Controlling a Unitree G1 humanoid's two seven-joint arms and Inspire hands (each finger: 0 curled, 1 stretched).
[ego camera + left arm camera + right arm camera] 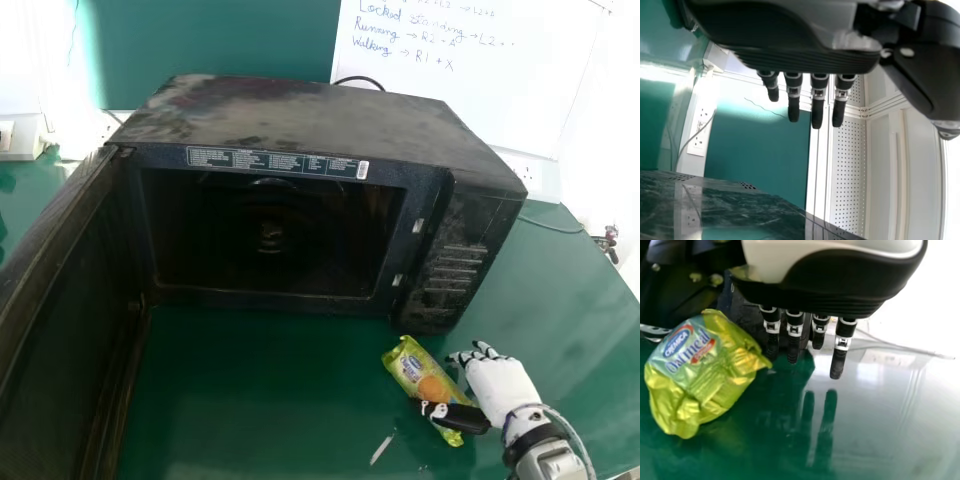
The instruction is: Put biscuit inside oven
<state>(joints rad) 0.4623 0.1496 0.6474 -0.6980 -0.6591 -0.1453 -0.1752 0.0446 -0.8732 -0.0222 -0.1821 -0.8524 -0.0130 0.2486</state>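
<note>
Head view: biscuit packet (408, 370) on table (260, 400), toward right edge, by open microwave (320, 115); right hand's (497, 385) thumb (457, 416) overlaps packet. Right wrist view: fingers (838, 362) straight, apart. Left wrist view: left hand (790, 55), fingers likewise.

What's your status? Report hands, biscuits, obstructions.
Left hand open. Right hand open, thumb over biscuit packet, outside microwave. Microwave door swung open, not blocking the mouth.
</note>
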